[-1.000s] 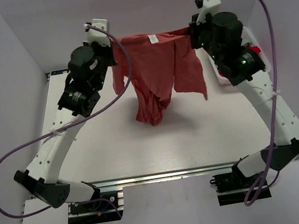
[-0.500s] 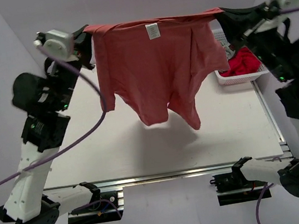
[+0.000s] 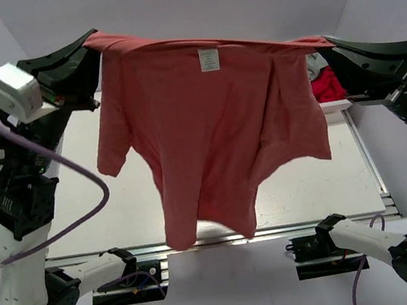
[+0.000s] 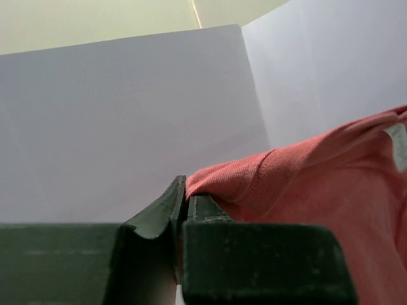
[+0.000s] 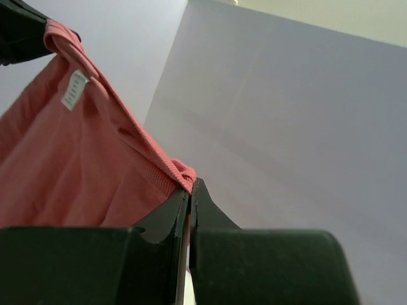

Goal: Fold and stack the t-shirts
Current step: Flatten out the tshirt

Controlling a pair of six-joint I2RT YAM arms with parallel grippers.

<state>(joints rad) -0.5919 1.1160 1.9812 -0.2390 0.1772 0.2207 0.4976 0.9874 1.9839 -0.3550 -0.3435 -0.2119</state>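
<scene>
A muted salmon-red t-shirt [image 3: 216, 135] hangs spread wide in the air above the table, its white neck label [image 3: 209, 58] facing the top camera. My left gripper [image 3: 92, 40] is shut on its left shoulder edge, and my right gripper [image 3: 323, 45] is shut on the right shoulder edge. In the left wrist view the gripper [image 4: 184, 190] pinches a ribbed fold of the shirt [image 4: 331, 184]. The right wrist view shows the other gripper [image 5: 191, 185] clamping the ribbed top edge of the shirt [image 5: 70, 159]. A brighter red t-shirt [image 3: 326, 86] and a bit of grey t-shirt [image 3: 315, 64] lie in the basket.
A white mesh basket [image 3: 334, 105] stands at the table's right edge, mostly hidden behind the right arm. The white table [image 3: 308, 183] lies below the hanging shirt, whose lower hem reaches the front rail [image 3: 277, 232] in the top view. Pale walls enclose the back and sides.
Both arms have risen and moved apart, pulling the salmon-red t-shirt from a bunched drape into a wide, flat hang nearer the top camera.
</scene>
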